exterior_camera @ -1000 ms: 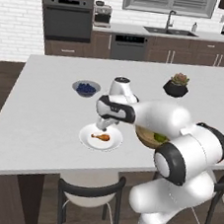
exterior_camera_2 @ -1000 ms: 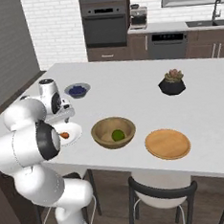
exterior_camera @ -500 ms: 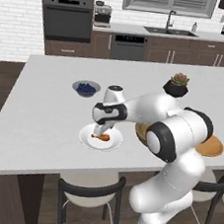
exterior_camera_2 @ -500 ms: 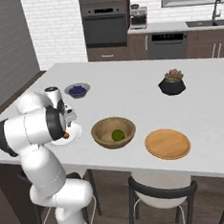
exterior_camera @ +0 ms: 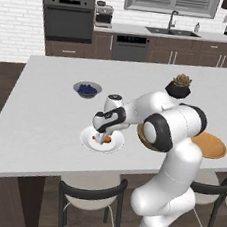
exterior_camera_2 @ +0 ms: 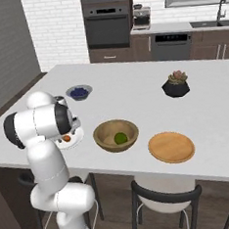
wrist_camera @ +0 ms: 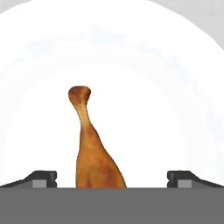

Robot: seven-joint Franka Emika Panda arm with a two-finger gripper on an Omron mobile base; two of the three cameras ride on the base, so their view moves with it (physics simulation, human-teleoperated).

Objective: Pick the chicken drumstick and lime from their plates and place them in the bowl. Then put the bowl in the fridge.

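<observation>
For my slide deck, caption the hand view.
Open tool straddling the chicken drumstick on the white plate.

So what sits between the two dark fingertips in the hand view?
The orange-brown chicken drumstick lies between the gripper fingertips, its thick end nearest the camera, on the white round plate. Both tips stand apart from it.

A big white kitchen island counter (exterior_camera: 43,127) carries everything. A deep round brown wooden bowl (exterior_camera_2: 116,135) sits near its front edge. Left of the bowl lies a round white plate (exterior_camera: 102,140). Right of the bowl lies a flat round tan wooden plate (exterior_camera_2: 171,147). Behind the bowl, to the left, sits a small grey bowl of blueberries (exterior_camera: 87,89). Behind it, to the right, sits a dark pot with a little plant (exterior_camera_2: 176,84).
</observation>
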